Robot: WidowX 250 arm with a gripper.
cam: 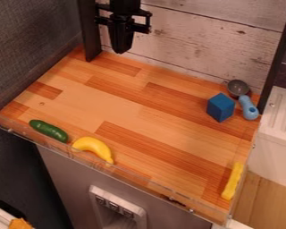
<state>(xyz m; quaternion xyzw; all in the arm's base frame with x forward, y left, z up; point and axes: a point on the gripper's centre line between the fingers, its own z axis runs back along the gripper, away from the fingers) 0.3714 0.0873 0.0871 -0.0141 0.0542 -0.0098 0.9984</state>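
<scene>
Wooden desk (133, 123), pale board wall (193, 33) behind. Gripper (121, 50) at rear left, fingers pressed together, nothing pinched. Cucumber (48, 130) and banana (95, 146) lie near the front-left edge; blue block (221, 107) beside scoop (237, 87), rear right; yellow stick (232, 181) front right. Progress, judged: no item lifted; any grasping remains undone.
</scene>
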